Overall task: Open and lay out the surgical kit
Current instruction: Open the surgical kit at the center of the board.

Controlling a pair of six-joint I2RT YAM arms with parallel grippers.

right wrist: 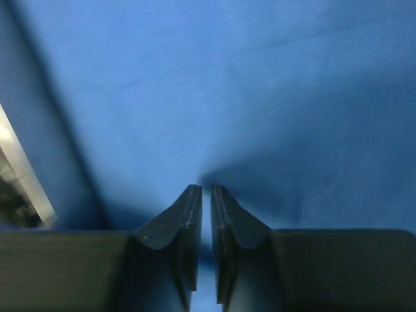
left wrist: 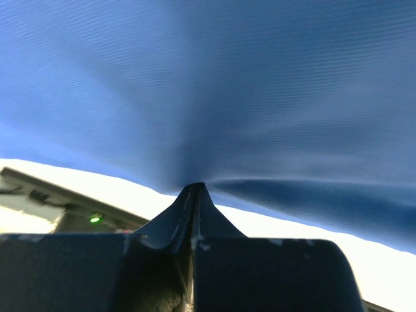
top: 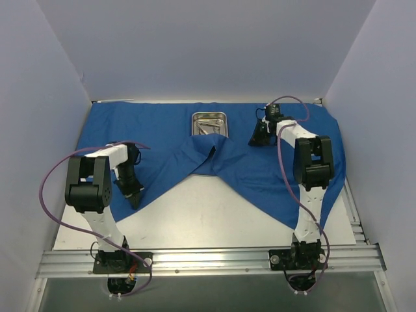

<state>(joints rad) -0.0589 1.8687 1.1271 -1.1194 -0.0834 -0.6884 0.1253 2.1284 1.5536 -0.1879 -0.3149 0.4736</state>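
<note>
The royal-blue cloth wrap (top: 273, 169) lies spread over the far half of the table. One flap is folded in a peak over the front of the steel tray (top: 209, 117). Silver instruments (top: 207, 127) lie in the tray, partly under the flap. My left gripper (top: 135, 198) is shut on the cloth's near left edge, and the cloth (left wrist: 227, 84) puckers at the tips (left wrist: 195, 187). My right gripper (top: 255, 140) is just right of the tray, low over the cloth (right wrist: 247, 84). Its jaws (right wrist: 205, 188) stand a narrow gap apart with nothing between them.
The white table top (top: 195, 214) shows in front of the cloth. A metal rail (top: 208, 260) runs along the near edge by the arm bases. Pale walls close in the left, right and back. A pale shiny edge (right wrist: 23, 179) shows at the left of the right wrist view.
</note>
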